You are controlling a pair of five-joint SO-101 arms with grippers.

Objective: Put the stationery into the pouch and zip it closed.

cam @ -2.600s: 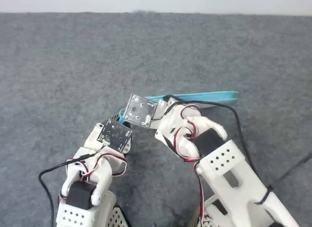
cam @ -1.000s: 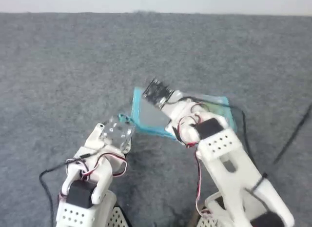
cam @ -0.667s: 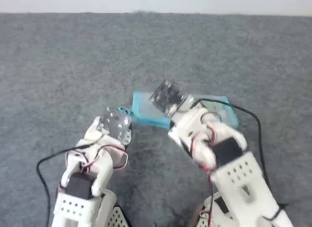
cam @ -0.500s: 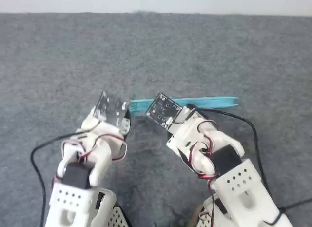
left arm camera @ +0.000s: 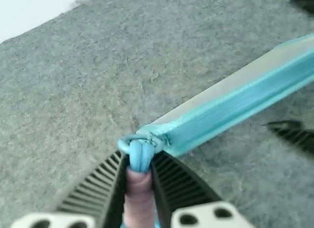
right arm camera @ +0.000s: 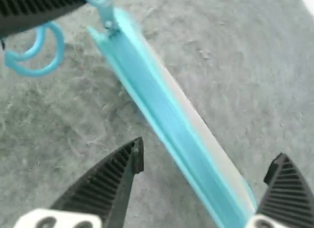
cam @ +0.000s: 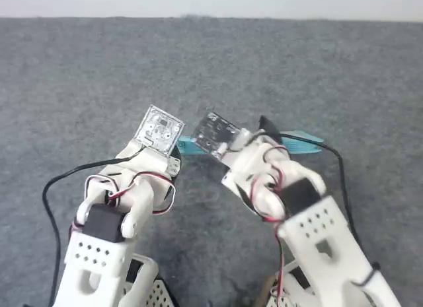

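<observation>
The pouch (left arm camera: 230, 103), turquoise-edged with a clear side, is stood on its long edge on the grey counter (left arm camera: 73, 66), zip uppermost. At one end its turquoise pull loop (left arm camera: 140, 149) is pinched in the left hand (left arm camera: 140, 162).

Count: 1 teal pouch (cam: 303, 140). 1 pull cord (left arm camera: 139, 148) at its zip end, plus 1 ring loop (right arm camera: 35, 55). 2 arms: left arm (cam: 125, 201), right arm (cam: 297, 201). 2 end effectors: left end effector (left arm camera: 140, 159), right end effector (right arm camera: 208, 159). 1 grey bench (cam: 99, 76) under all of it.
</observation>
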